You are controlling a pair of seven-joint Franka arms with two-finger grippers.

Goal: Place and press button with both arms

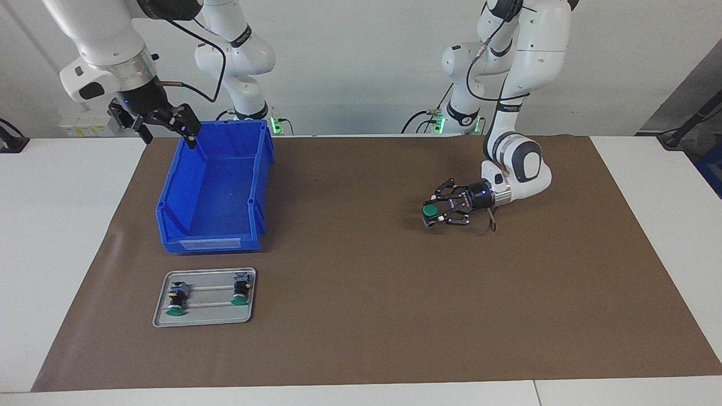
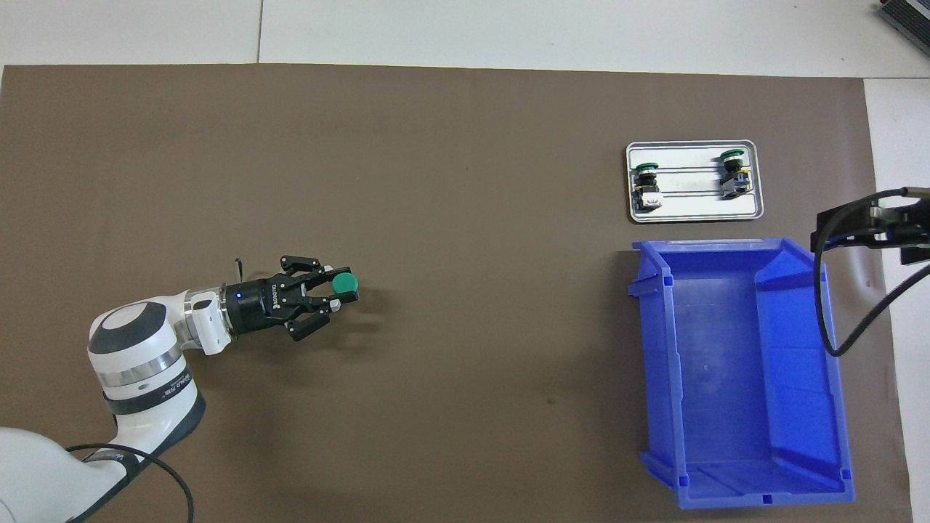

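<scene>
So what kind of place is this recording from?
Most likely a robotics lab bench: two white arms over a brown mat, a blue bin, a metal tray of push-buttons, and the left pincer holding a green-capped button.

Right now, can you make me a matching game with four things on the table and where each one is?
Things:
1. button
2. bin
3. tray
4. right gripper

Places:
A. holds two green-capped switches
B. on the brown mat, between the tray and the robots
C. up in the air, open, over the bin's rim at the right arm's end
D. gripped in the left gripper, low over the mat

Pairs: 1-D, 2-B, 3-A, 4-C
</scene>
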